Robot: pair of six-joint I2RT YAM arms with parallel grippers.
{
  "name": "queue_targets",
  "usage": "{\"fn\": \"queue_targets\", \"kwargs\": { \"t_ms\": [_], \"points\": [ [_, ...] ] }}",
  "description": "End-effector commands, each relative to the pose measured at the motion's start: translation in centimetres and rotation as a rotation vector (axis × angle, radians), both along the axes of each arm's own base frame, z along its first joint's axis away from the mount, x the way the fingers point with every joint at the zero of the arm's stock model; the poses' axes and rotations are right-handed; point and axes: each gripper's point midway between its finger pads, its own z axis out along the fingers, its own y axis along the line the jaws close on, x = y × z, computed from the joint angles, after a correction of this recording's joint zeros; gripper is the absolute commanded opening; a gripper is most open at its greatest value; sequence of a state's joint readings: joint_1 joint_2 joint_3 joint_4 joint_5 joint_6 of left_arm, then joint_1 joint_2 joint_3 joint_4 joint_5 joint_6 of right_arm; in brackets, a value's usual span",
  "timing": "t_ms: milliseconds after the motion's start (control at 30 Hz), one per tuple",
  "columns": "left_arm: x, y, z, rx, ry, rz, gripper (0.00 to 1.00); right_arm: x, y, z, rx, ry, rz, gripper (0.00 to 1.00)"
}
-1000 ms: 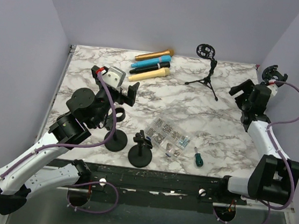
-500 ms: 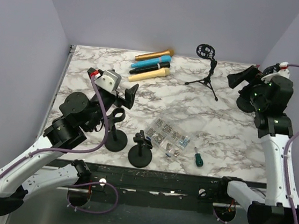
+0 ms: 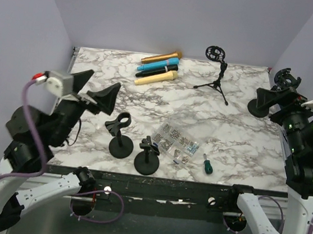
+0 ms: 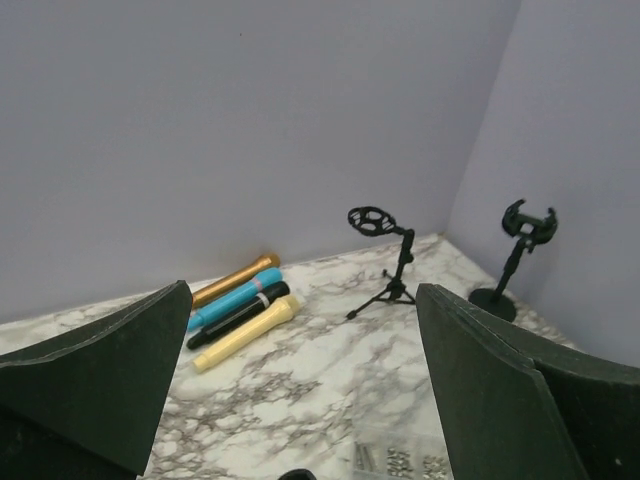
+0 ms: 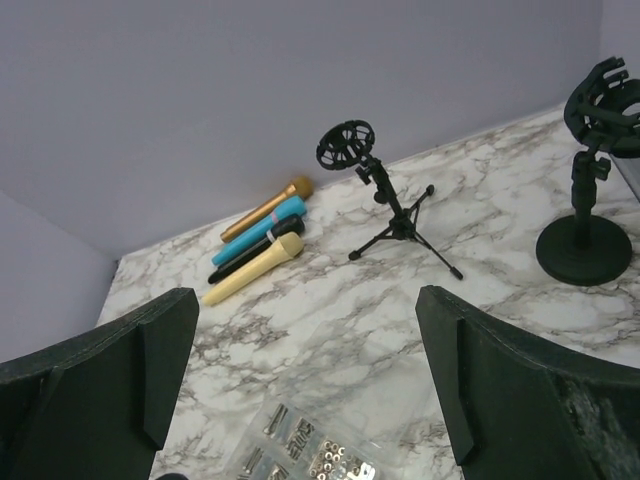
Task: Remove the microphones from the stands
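nothing seated, nothing gripped

the four handheld microphones (image 3: 157, 67), gold, blue, black and cream, lie side by side near the far edge of the white marbled tabletop (image 3: 244, 138). none sits in the black tripod stand (image 3: 222, 75) beside them, whose ring cradle is bare. a reach there could tip that light tripod or roll the row, i judge, as nothing anchors either. the left hand (image 3: 97, 88) and right hand (image 5: 305, 330) hang high, spread fully, touching nothing.
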State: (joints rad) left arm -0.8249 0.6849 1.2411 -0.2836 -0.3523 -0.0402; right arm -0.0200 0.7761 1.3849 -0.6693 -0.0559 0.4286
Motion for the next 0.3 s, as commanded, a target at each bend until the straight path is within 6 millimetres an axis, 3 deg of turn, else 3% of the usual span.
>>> {"fn": "queue_targets", "kwargs": {
  "t_ms": [0,100,267],
  "points": [
    [-4.0,2.5,-0.1,-0.152,0.071,-0.078,0.99,-0.9,-0.6,-0.2,-0.038,0.029,-0.03,1.0],
    [-5.1,4.2,-1.0,-0.188,0.087,-0.061,0.99,-1.5,-0.1,-0.1,-0.048,0.016,-0.017,1.0],
    [-6.3,6.4,-2.0,-0.226,0.119,-0.024,0.99,-1.2,0.9,-2.1,-0.085,0.035,0.036,1.0]
  ]
}}
